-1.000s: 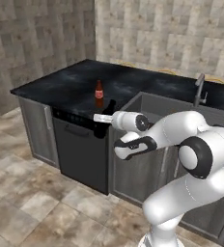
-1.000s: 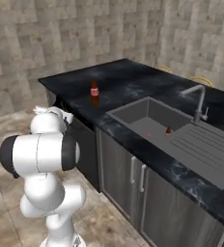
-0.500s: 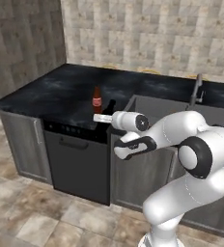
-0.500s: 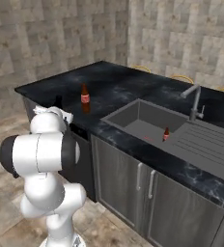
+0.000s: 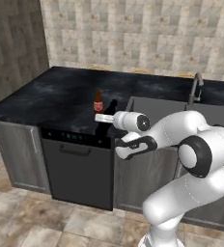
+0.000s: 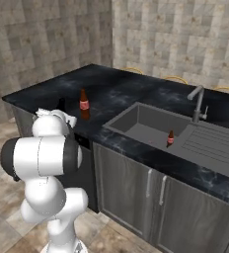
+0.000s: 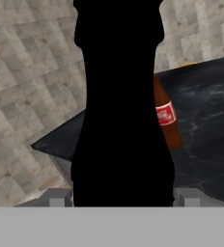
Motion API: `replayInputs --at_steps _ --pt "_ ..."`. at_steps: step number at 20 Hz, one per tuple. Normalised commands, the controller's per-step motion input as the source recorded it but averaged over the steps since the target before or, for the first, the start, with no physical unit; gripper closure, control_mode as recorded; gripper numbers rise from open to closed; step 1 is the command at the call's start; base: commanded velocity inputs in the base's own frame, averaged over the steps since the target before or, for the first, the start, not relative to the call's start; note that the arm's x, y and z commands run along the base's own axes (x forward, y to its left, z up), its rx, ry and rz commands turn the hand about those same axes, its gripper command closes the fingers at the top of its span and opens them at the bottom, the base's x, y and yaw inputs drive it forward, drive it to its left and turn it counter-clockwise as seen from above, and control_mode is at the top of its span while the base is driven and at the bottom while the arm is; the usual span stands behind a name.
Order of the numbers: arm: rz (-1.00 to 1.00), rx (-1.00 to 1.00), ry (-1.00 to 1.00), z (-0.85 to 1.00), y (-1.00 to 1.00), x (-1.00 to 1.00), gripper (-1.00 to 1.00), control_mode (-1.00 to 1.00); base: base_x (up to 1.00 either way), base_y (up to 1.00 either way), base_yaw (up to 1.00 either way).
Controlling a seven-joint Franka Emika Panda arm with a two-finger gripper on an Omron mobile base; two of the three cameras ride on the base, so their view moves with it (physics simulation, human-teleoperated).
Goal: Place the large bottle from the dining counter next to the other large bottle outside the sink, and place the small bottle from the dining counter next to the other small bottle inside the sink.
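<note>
Large bottle (image 7: pixel 121 106) placement is the step in hand. Ordered from largest to smallest:

1. Desk (image 5: pixel 46 96): the black marbled top runs ahead of and to both sides of the end effector. The sink (image 6: pixel 146 126) is recessed into it, off to the right of the end effector, with a faucet (image 6: pixel 198 101) at its far edge.

2. Large bottle: the near-black body stands upright directly in front of the hand camera, between the two fingers. In the left base view its dark neck (image 5: pixel 111 107) rises just above the wrist.

3. Other large bottle (image 5: pixel 98 101): the brown, red-labelled bottle stands on the desk outside the sink, just beyond the end effector and slightly to the right of the carried bottle in the hand view.

4. Small bottle already in the sink (image 6: pixel 170 138): it stands upright on the basin floor, well to the right of the end effector.

5. End effector (image 5: pixel 104 118): the fingers stand wide and appear to clamp the large bottle by its body; finger contact itself is hidden behind the bottle.

Judgement: the carry is nearly complete. The next move calls for lowering the large bottle upright onto the desk just beside the brown one without knocking it, then spreading the fingers. The small-bottle transfer is already done.
</note>
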Motion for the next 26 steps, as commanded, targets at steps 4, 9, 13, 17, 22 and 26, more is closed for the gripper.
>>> replayInputs --at_steps 4,9,13,17,22,26 --pt "0.00 0.00 0.00 0.00 0.00 0.00 1.00 1.00 0.03 0.26 -0.12" --pt "0.00 0.00 0.00 0.00 0.00 0.00 1.00 1.00 0.00 0.19 -0.13" --pt "0.00 0.00 0.00 0.00 0.00 0.00 1.00 1.00 0.03 0.23 -0.18" --pt "0.00 0.00 0.00 0.00 0.00 0.00 1.00 1.00 0.15 0.23 -0.17" --pt "0.00 0.00 0.00 0.00 0.00 0.00 1.00 1.00 0.18 0.26 -0.17" --pt "0.00 0.00 0.00 0.00 0.00 0.00 1.00 1.00 0.11 0.37 -0.19"
